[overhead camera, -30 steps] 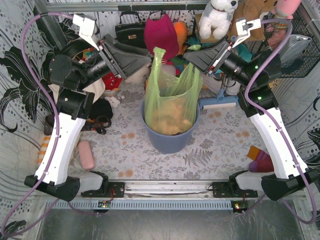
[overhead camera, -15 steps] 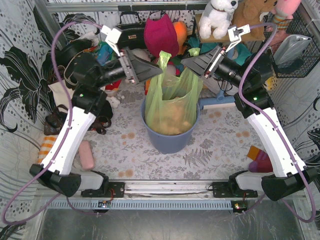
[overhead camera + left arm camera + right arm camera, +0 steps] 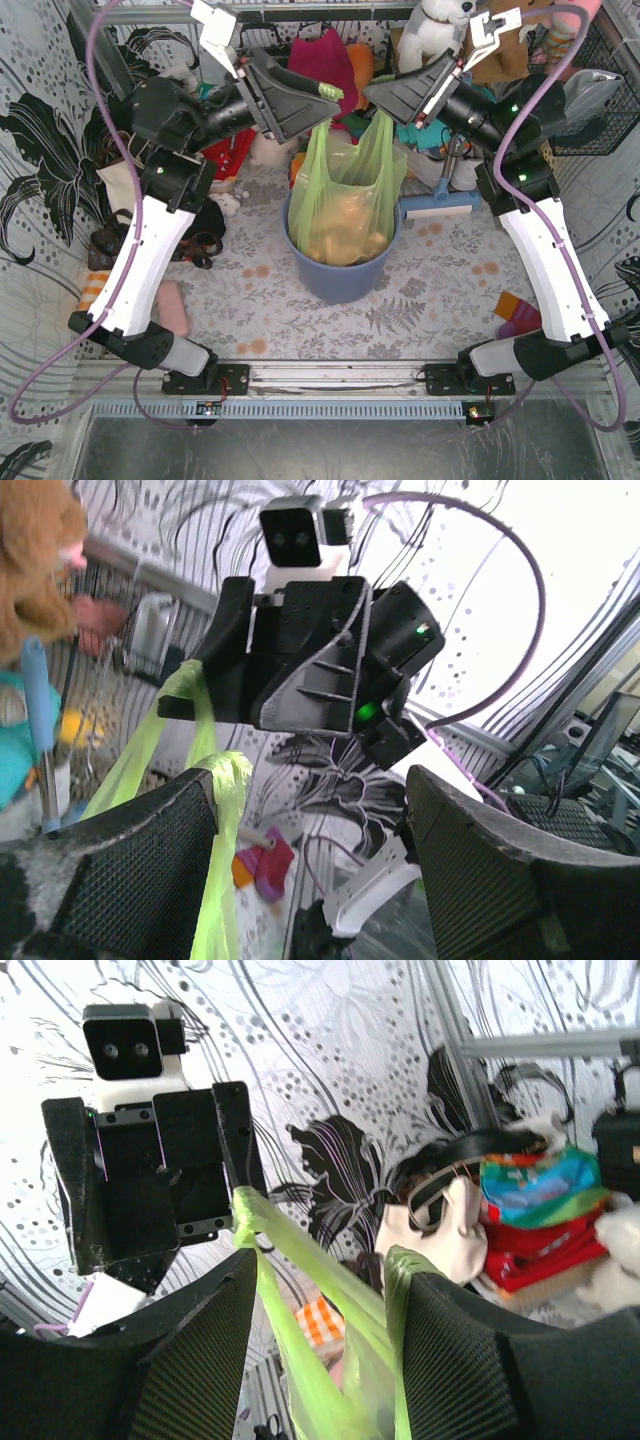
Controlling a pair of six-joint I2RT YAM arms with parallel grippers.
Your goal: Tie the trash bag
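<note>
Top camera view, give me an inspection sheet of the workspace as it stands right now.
Surface: patterned table cloth, orange-brown spots near the bin.
Job's things: trash bag sits in the blue-grey bin, handles raised, not yet tied.
Clutter: white plush and maroon item at the back; pink bar left; red-orange item right.
Grippers: left gripper and right gripper have jaws apart, a bag handle against one finger each.
Cables: purple cable loops off each arm, clear of the bag.
Surroundings: black-and-white patterned walls; wire basket right.
</note>
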